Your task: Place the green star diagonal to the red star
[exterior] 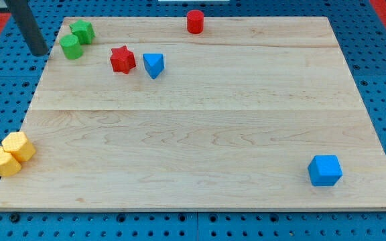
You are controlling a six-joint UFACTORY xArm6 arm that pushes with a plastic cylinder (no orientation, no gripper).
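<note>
The green star [83, 31] lies near the board's top left corner. It touches a green cylinder [72, 47] just below and left of it. The red star [122, 59] lies to the right of both, a short gap away from the green star and lower in the view. My tip [38, 51] is at the view's far left, just off the board's left edge. It stands a little left of the green cylinder and touches no block.
A blue triangular block [153, 65] sits just right of the red star. A red cylinder [194, 21] stands at the top edge. Two yellow blocks [19, 146] [3, 161] touch at the bottom left. A blue cube [325, 170] sits at the bottom right. The wooden board [200, 134] lies on a blue pegboard.
</note>
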